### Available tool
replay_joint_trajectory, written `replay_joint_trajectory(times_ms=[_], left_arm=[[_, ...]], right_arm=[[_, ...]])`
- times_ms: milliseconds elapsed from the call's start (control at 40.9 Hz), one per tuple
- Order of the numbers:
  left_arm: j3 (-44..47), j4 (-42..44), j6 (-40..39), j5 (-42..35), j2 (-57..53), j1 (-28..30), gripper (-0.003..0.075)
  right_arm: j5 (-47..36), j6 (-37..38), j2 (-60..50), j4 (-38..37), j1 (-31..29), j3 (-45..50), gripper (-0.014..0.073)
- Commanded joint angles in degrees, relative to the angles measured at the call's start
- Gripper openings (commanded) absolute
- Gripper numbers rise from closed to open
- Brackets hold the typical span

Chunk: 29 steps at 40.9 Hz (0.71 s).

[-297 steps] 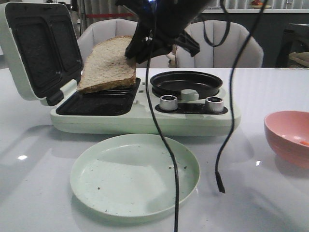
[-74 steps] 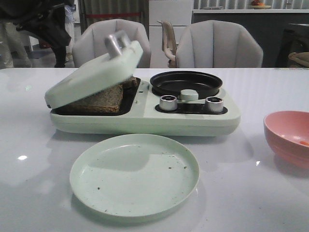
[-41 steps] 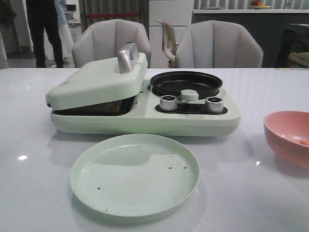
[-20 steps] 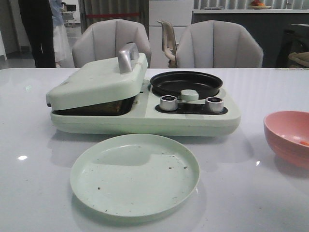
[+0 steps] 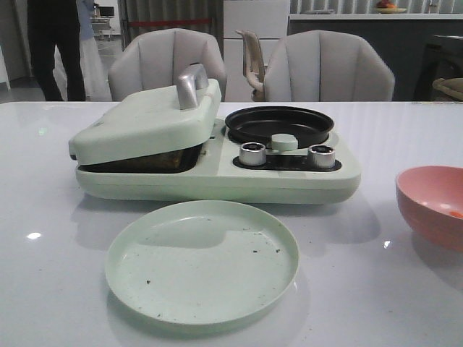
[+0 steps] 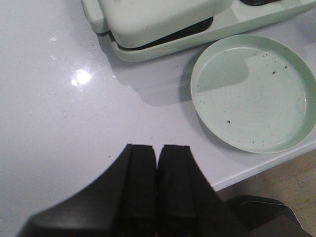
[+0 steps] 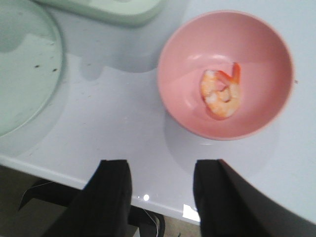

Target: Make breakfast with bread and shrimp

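White table (image 5: 405, 137) glossy; grey chairs (image 5: 329, 65) behind; left pincer (image 6: 157, 163) pressed together; right pincer (image 7: 160, 190) spread.

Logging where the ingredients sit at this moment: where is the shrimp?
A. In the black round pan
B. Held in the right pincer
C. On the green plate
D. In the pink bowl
D: the right wrist view shows the shrimp lying inside the pink bowl, while the right pincer hangs open and empty above the table edge, short of the bowl.
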Motion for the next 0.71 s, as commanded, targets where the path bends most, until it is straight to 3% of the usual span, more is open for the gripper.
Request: replay_joint_trajectory(times_ms=[0,293,684], left_arm=[[-1.5,-0.5,-0.6,-3.0,-0.6,-0.3,0.0101],[-1.5,-0.5,-0.6,-3.0,-0.6,-0.3,0.0101],[-1.5,-0.5,-0.6,-3.0,-0.6,-0.3,0.0101]], right_arm=[[-1.2,-0.2,3.4,0.0,-5.5,-4.3,0.0422],[-1.3,-4.0,17.0,-0.5,-14.0,-11.4,0.0422],[-3.5,-4.0,33.5,-4.1,-14.5,-19.1,0.0422]])
